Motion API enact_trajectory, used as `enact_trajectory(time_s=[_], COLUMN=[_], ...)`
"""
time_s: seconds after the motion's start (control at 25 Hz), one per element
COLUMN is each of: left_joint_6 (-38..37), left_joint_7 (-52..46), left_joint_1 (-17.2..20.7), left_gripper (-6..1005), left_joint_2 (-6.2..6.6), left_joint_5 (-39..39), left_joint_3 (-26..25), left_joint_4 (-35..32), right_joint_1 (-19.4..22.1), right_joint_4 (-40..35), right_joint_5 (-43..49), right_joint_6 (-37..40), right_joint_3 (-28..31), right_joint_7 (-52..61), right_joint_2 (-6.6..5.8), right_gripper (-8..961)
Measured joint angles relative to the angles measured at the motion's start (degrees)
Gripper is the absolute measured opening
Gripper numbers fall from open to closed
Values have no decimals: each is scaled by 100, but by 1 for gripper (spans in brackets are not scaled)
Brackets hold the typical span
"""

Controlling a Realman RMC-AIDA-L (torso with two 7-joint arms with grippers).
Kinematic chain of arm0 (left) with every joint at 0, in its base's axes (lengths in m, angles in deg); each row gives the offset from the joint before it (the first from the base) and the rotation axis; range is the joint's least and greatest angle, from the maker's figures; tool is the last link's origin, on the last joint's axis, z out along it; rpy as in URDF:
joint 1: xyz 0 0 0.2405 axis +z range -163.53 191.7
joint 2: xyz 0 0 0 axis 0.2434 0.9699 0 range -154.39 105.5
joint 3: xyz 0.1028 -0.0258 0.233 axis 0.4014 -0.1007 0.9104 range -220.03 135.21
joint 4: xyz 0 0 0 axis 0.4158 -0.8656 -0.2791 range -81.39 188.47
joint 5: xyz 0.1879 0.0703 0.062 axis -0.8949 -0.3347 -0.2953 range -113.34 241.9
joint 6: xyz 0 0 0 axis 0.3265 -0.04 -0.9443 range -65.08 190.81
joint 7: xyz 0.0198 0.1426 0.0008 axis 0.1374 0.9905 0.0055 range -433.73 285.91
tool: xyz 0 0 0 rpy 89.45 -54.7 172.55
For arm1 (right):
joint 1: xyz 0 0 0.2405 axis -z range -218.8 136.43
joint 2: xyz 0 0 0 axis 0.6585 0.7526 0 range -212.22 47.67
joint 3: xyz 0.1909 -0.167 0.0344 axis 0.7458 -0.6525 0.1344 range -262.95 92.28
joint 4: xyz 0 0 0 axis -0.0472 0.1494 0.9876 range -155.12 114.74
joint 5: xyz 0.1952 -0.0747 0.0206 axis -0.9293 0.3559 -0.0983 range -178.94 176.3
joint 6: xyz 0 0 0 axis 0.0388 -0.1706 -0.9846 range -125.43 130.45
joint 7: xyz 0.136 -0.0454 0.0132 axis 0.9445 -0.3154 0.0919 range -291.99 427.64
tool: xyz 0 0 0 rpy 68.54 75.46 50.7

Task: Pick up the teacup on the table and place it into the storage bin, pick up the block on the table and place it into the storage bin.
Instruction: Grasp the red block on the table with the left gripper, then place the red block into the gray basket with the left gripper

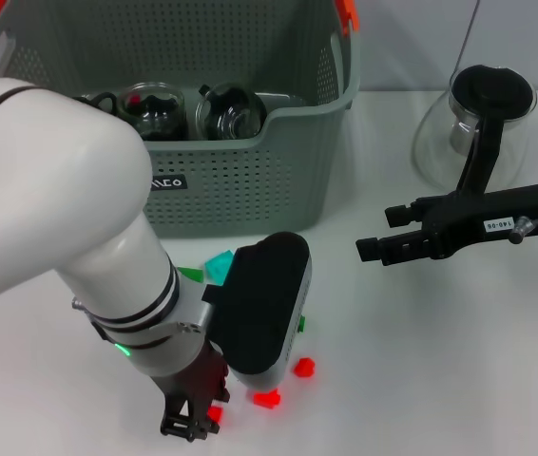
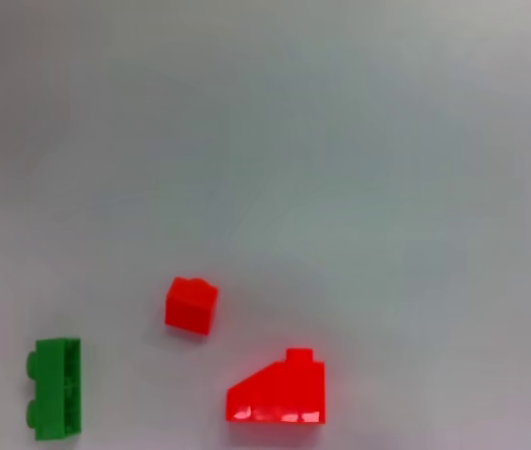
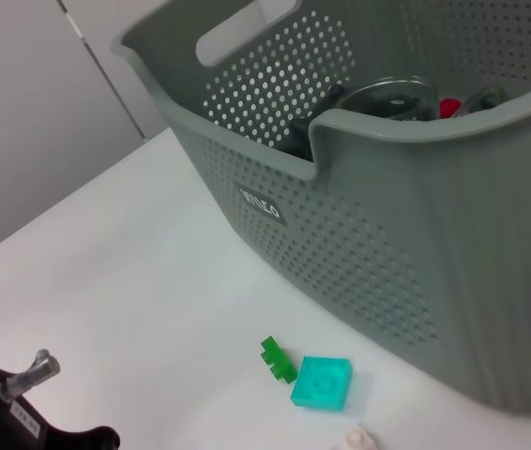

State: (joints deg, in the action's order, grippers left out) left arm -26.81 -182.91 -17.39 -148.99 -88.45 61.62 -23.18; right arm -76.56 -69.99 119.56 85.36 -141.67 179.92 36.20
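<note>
Blocks pending: left gripper (image 1: 191,418), bottom-centre, fingers' state unreadable, apparently over small red block (image 2: 190,305); descend squarely. Right gripper (image 1: 372,249) idle mid-right, fingers open. Storage bin (image 1: 250,180) upper-centre.

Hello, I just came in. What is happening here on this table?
The robot is clearing the table into the storage bin, which already holds glass teacups. The left tool is low over the scattered blocks, by a small red block. The right tool waits, holding nothing, in front of the glass teapot.
</note>
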Motion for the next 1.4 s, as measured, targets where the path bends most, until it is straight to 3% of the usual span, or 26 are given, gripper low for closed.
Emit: enact_trajectory(time_s=[0.32,1.4], left_joint_6=[66,159], left_joint_7=[-9,-132], left_joint_1=[-27,-33], left_gripper=[238,235], left_joint_2=[0,3], left_joint_5=[-5,-19], left_joint_3=[40,92], left_joint_4=[97,112], right_joint_1=[-4,-4], right_joint_4=[6,5], right_joint_5=[-4,-11], right_joint_6=[-2,-24], right_joint_3=[0,0], right_joint_7=[-3,-13], right_joint_2=[-6,-30], right_gripper=[927,927])
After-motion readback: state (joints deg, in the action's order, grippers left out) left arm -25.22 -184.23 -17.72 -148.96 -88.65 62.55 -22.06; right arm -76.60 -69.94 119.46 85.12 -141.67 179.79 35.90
